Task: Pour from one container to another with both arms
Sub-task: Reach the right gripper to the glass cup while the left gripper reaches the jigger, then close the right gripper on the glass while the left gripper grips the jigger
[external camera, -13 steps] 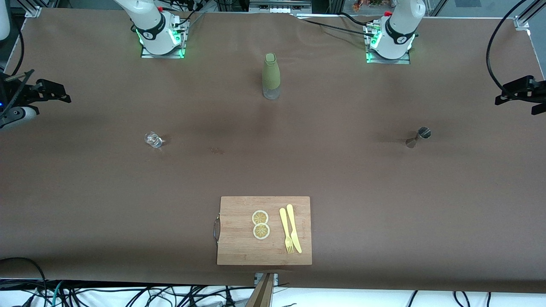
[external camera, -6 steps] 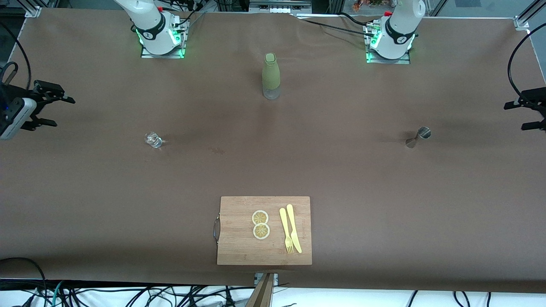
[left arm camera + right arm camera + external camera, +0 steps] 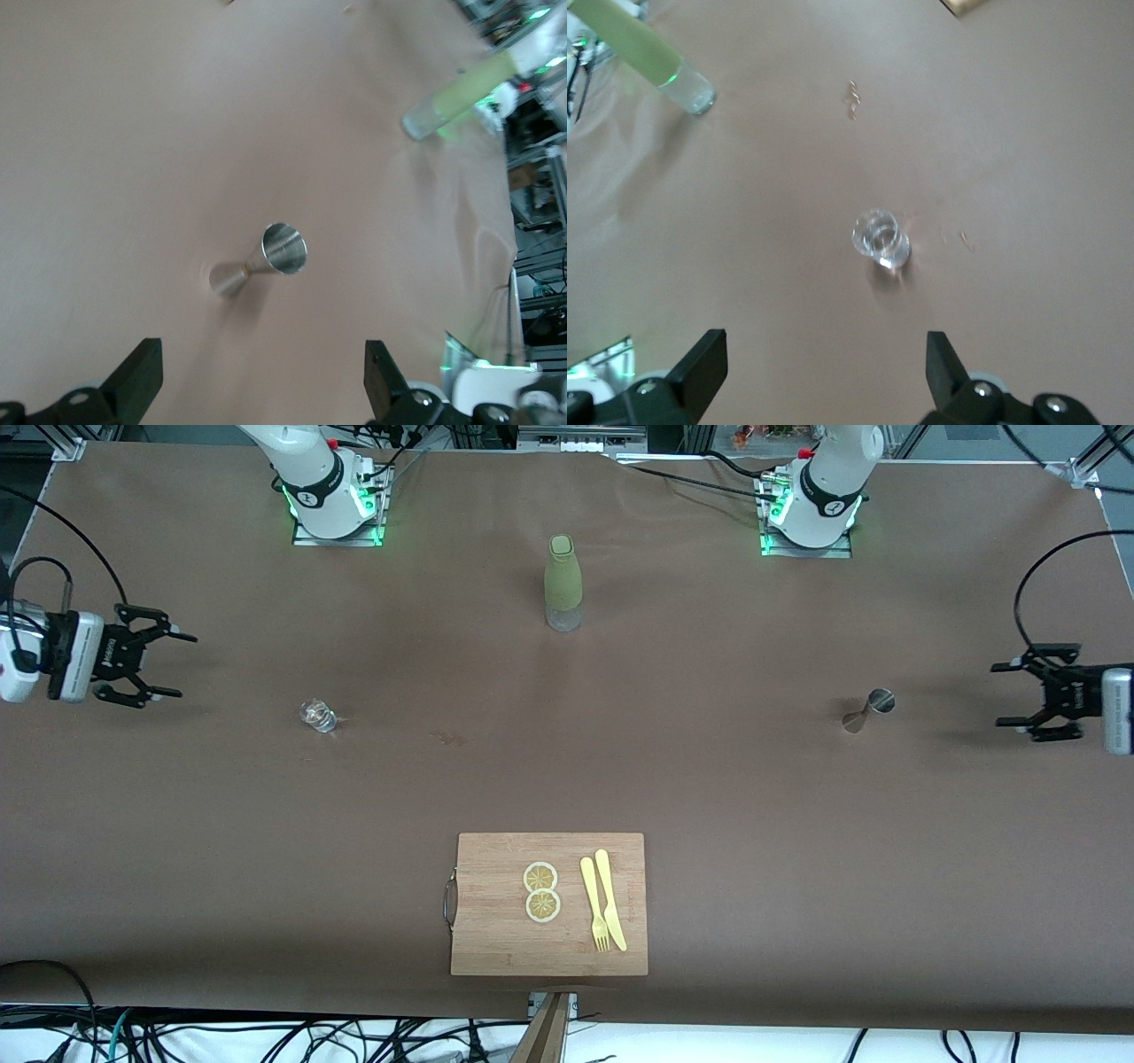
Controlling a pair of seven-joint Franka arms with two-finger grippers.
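The small silver jigger [image 3: 868, 710] stands on the brown table toward the left arm's end; it also shows in the left wrist view [image 3: 262, 261]. My left gripper [image 3: 1005, 695] hangs open in the air beside it, nearer the table's end, holding nothing. The tiny clear glass tumbler [image 3: 317, 715] stands toward the right arm's end and shows in the right wrist view [image 3: 881, 238]. My right gripper [image 3: 177, 664] is open and holds nothing, beside the tumbler toward that end of the table.
A tall olive-green bottle [image 3: 563, 583] stands mid-table between the two arm bases. A wooden cutting board [image 3: 496, 930] near the front edge carries two lemon slices [image 3: 541, 891], a yellow fork [image 3: 593, 903] and knife [image 3: 611, 911].
Both grippers have swung in from the table's ends toward the middle: the left one toward the jigger, the right one toward the tumbler. Both stay open. Nothing on the table moved.
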